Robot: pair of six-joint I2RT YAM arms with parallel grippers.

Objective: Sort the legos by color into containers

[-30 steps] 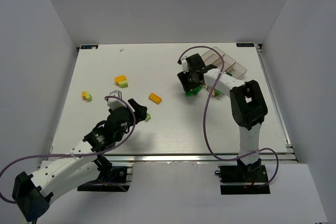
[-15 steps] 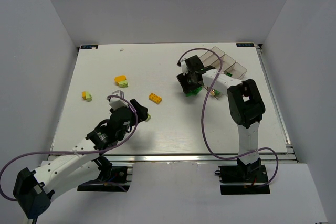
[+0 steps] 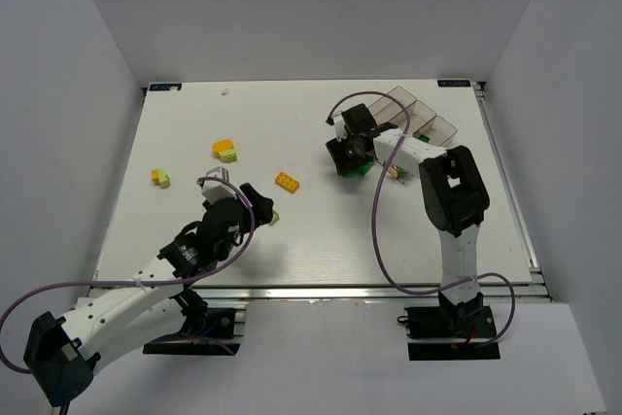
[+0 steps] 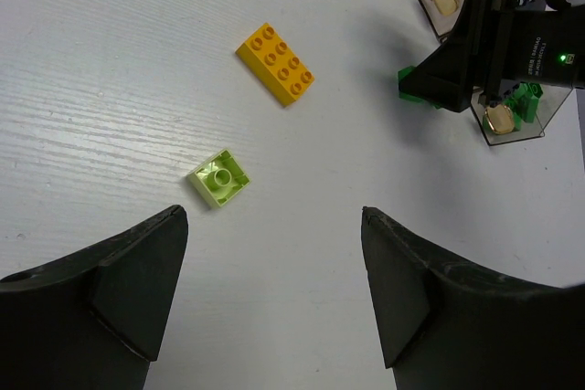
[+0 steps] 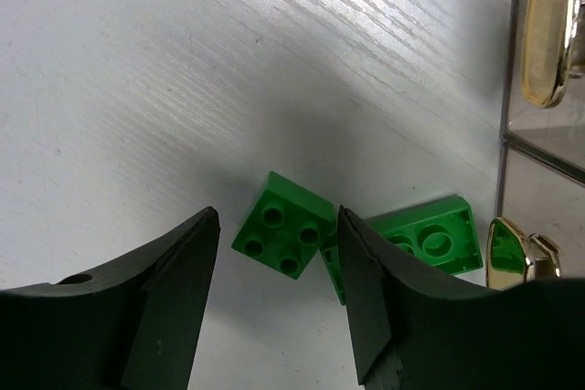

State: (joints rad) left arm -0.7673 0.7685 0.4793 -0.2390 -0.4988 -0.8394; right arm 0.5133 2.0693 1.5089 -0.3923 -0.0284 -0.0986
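Picking up is the step in hand: the right fingers (image 5: 174,289) are spread wide over a small dark green brick (image 5: 283,239). It lies flat on the counter (image 5: 137,61) in the gap between them, up against a longer green brick (image 5: 420,242) just beside the bins (image 3: 432,125). The next move likely calls for a straight drop and a close that misses the neighbour. The left fingers (image 4: 128,280) are open too, and a lime brick (image 4: 219,180) lies ahead, nearer the left-hand one
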